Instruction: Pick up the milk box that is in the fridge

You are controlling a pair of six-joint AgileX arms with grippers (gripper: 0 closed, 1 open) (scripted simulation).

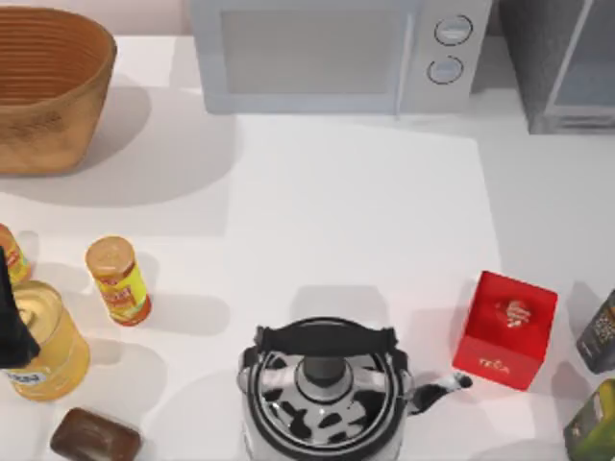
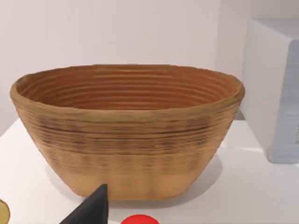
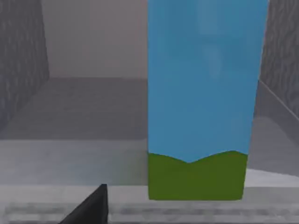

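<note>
Right wrist view puts our right tool [image 3: 96, 205] just before the milk box [image 3: 201, 102], which stands upright on the grey floor inside the fridge [image 3: 70, 107]; whether that tool is open we cannot tell. On the worktop [image 1: 356, 211], the fridge sits at 1 o'clock. Our left arm [image 1: 12, 322] waits at 9 o'clock.

Top view looks down; left wrist shares its basket [image 1: 48, 86], close.
</note>
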